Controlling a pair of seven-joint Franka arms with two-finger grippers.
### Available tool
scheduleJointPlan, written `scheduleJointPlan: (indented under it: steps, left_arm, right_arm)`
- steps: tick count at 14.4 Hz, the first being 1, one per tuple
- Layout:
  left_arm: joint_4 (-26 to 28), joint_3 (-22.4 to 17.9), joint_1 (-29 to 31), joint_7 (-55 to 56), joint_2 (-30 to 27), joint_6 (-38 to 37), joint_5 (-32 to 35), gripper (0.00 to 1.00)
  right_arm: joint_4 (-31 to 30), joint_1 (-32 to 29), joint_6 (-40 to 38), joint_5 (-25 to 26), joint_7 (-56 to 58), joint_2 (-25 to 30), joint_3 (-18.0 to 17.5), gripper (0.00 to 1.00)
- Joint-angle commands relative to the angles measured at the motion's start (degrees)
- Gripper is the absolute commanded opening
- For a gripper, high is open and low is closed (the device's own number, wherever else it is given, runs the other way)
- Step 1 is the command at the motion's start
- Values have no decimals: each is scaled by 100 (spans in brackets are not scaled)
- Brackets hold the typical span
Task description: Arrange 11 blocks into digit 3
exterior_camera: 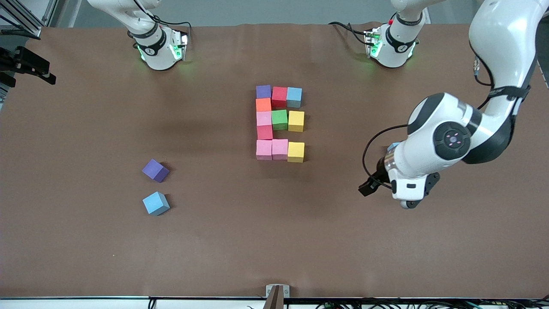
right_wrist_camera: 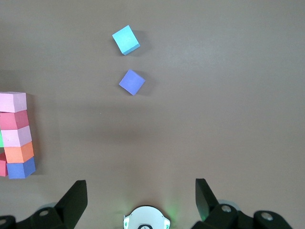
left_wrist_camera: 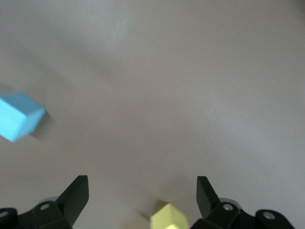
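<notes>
Brown counter (exterior_camera: 85, 257) fills the front view, and dead centre sits the digit 3 (exterior_camera: 279, 122), eleven blocks (exterior_camera: 279, 119) packed tight. It reads mirrored, like an E. The twelve o'clock bar runs purple, red, light blue; the middle one pink, green, yellow; the six o'clock one pink, pink, yellow. Orange and a deeper pink cube fill the spine on the side toward the right arm's end.

At about eight o'clock from the figure lie two strays, well apart from it: a loose purple cube (exterior_camera: 155, 170), and a loose blue cube (exterior_camera: 156, 203) just beside it, nearer the camera.

At four o'clock the left arm (exterior_camera: 446, 141) bends low over bare counter. Its fingers are in sight beside the wrist, and a sliver of light blue (exterior_camera: 392, 146) peeks past the forearm, mostly covered. The right claw shows only in part here, at the left edge.

Over to the left wrist: the left claw (left_wrist_camera: 141, 186) gapes wide with nothing between its fingers. A blurred blue cube (left_wrist_camera: 19, 116) is cut by the frame edge, and only a corner of a yellow cube (left_wrist_camera: 167, 218) shows.

Right wrist now: the right claw (right_wrist_camera: 140, 187) is spread wide and empty, waiting high above its white base (right_wrist_camera: 147, 217). Both strays show in full; the figure is cropped at the edge.
</notes>
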State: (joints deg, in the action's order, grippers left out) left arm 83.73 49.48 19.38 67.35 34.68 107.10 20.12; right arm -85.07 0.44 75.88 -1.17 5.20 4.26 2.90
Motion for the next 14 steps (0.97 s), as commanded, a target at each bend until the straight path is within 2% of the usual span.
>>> scheduleJointPlan:
  steps: [1, 3, 5, 8, 11, 14]
  left_arm:
    - [528, -420, -75, -1446, -768, -23, -402, 100]
    - [836, -701, -57, -2563, -1163, -14, -814, 100]
    - [1030, -835, -31, -3653, -1471, -14, -869, 100]
    - [1014, -914, 197, -3878, -1622, -241, -790, 100]
    - [952, -888, 724, -4525, -2139, -488, -877, 100]
    - [698, -896, 1365, -5702, -2579, -1198, -1359, 100]
  right_arm:
    - [-62, 175, -30, -33, 16, 119, 44, 100]
    - [-62, 175, -21, -24, 16, 119, 44, 100]
    - [-62, 175, -21, -24, 16, 119, 36, 100]
    - [-62, 175, 23, -24, 7, 119, 18, 100]
    - [-62, 175, 32, -24, 7, 119, 18, 100]
    - [-62, 175, 14, -24, 7, 119, 18, 100]
